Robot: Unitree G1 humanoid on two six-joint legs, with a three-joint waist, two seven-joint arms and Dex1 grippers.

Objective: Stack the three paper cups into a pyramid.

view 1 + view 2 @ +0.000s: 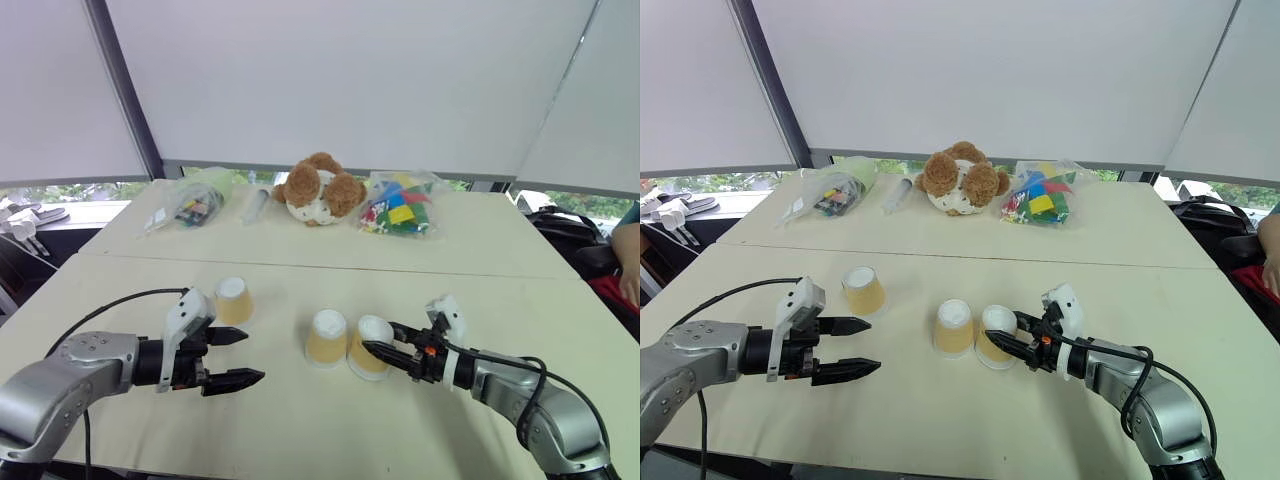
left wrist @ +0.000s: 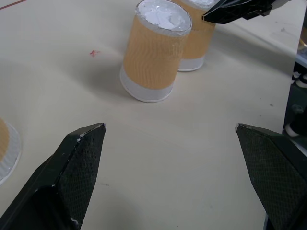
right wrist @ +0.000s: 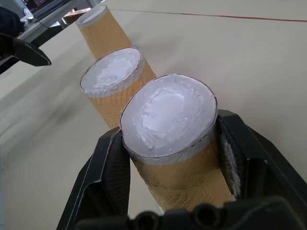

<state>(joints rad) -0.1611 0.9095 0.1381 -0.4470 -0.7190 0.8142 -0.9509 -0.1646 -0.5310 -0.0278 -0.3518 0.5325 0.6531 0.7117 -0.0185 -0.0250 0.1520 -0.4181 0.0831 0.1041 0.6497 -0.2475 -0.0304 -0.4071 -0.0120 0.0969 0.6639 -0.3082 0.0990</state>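
Cups: base pair set side by side on bench; our right tool [image 1: 992, 340] straddles right cup [image 1: 371, 346], grip unclear. Left tool [image 1: 238, 358] wide open, empty. Next: fetch third cup [image 1: 233, 300] at 10 o'clock.

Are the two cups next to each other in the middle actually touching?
Cannot tell. In the left wrist view the middle cup overlaps the right cup, hiding any gap; the eye views show them side by side, very close.

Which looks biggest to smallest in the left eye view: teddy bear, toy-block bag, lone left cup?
1. Teddy bear and toy-block bag: look about alike, so I won't rank them.
2. Lone left cup: clearly smallest, though nearer the camera.
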